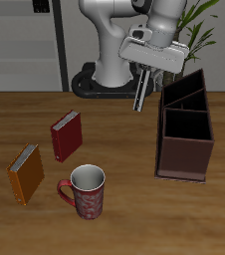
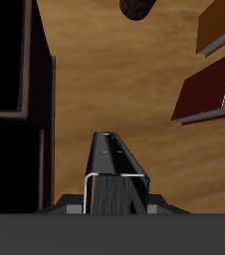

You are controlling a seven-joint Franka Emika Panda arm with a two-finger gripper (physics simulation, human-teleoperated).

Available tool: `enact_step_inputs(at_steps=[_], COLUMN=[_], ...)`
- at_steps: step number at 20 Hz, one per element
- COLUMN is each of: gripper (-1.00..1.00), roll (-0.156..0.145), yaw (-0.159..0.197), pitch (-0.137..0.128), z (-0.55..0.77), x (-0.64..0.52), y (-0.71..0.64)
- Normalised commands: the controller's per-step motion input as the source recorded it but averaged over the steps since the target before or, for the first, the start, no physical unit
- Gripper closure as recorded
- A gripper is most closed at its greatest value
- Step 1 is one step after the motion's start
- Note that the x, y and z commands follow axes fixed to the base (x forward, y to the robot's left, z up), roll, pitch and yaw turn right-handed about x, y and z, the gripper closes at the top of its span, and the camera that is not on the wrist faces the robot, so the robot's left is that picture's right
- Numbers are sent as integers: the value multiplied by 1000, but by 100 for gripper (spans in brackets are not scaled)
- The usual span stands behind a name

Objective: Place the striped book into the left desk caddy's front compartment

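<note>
Wooden table (image 1: 114, 214), plank grain, takes up most of the scene. Arm comes down from its white base at the back, forearm angled forward, wrist tipped so the gripper (image 1: 141, 100) points down over the table, clear of the surface and just beside the left desk caddy (image 1: 187, 129).

Caddy: dark maroon-brown open-topped box, slanted side walls, inner partitions splitting it into compartments front to back. Compartments look dark inside; contents can't be made out. In the wrist view the caddy (image 2: 20, 90) sits just beside the gripper's line, apart from it.

Gripper is clenched on the striped book (image 1: 141, 92). Book hangs near upright, slightly tilted, below the fingers, off the table, beside the caddy's back end rather than over it. Wrist view shows the striped book (image 2: 114, 174) edge-on between the fingers: thin hardback, narrow black-and-white stripes, probably held by the covers, though the contact itself is hidden.

Rest, well apart from the gripper:
- orange book (image 1: 26, 174), plain cover, propped at a tilt near the front edge
- red book (image 1: 67, 135), plain, also tilted, a bit farther back
- mug (image 1: 85, 191), dark red mottled body, pale inside, handle toward the orange book, nearest the front edge
</note>
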Motion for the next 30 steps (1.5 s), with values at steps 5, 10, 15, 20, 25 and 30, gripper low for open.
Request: enact_step_inputs(at_steps=[5,10,15,20,25,30], gripper=[100,100,100,100,100,100], roll=[41,11,38,47,53,26], yaw=[34,-9,3,-8,30,3], pitch=[10,2,3,-8,3,-9], z=[-64,44,42,64,22,75], x=[-17,62,29,-11,-27,-23], y=[133,136,209,233,239,140])
